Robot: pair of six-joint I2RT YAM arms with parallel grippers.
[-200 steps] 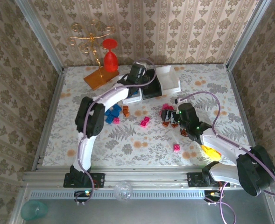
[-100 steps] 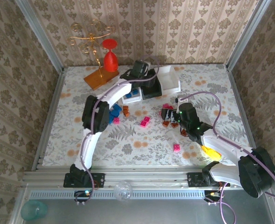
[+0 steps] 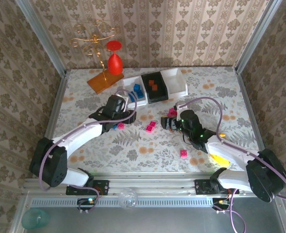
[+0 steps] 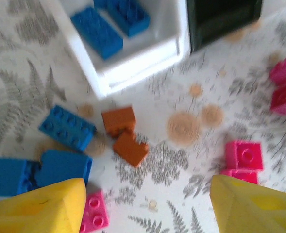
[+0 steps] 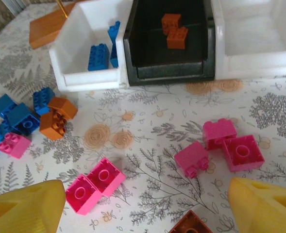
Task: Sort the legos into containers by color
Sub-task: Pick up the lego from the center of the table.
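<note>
Left end effector is pulling back from the black bin, fingers apart over orange legos beside blue legos; right end effector is gaping above pink legos.

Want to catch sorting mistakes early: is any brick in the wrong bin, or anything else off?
Nothing stands out. The left white bin holds only blue bricks, the black bin only orange bricks. The loose bricks on the table are simply not sorted yet.
</note>
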